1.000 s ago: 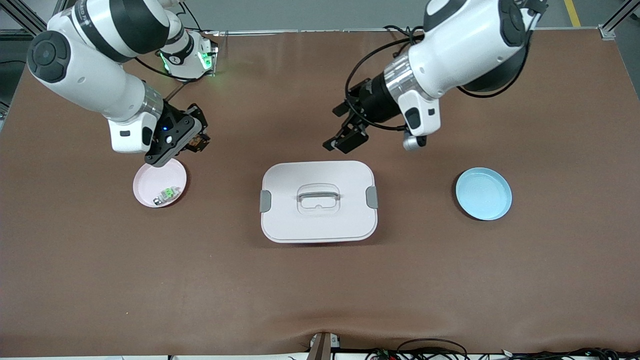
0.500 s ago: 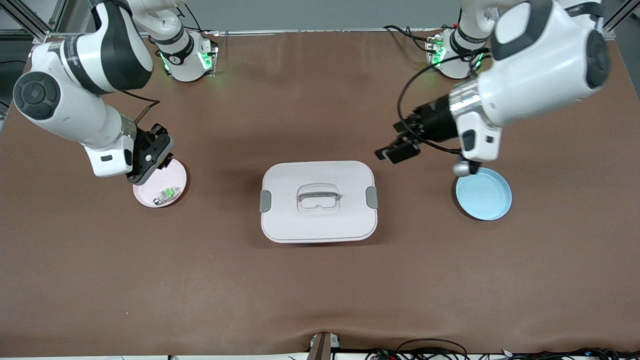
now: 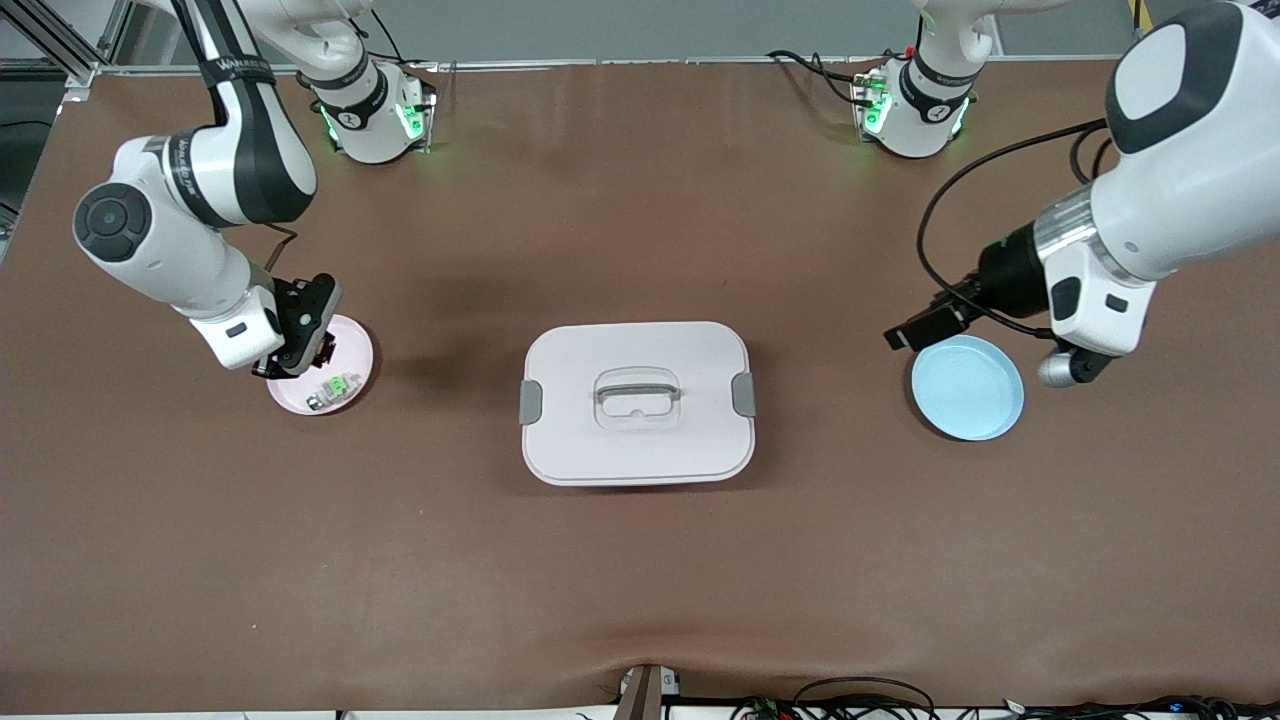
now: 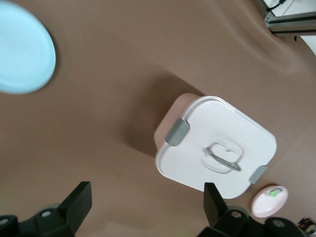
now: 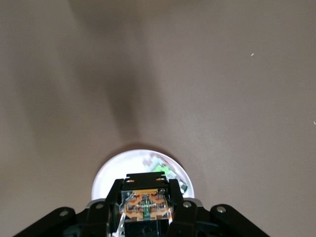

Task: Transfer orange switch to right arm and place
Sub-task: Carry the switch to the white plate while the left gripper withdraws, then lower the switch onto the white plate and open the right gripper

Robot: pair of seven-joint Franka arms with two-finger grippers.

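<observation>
The orange switch (image 5: 146, 205), a small dark block with an orange band, sits clamped between the fingers of my right gripper (image 5: 146, 197), which is shut on it. That gripper (image 3: 303, 340) hangs well above the pink plate (image 3: 356, 350) at the right arm's end of the table. On the plate lies a small clear-and-silver piece with a green mark (image 3: 335, 387). My left gripper (image 3: 915, 330) is open and holds nothing, high over the table at the rim of the blue plate (image 3: 968, 388).
A white lidded box (image 3: 637, 402) with a clear handle and grey side clips stands at the middle of the table. The left wrist view shows this box (image 4: 217, 143), the blue plate (image 4: 22, 47) and the distant pink plate (image 4: 269, 200).
The right arm came down over the pink plate with the switch still held. The left arm swung away from above the white box toward its own end, to the blue plate.
</observation>
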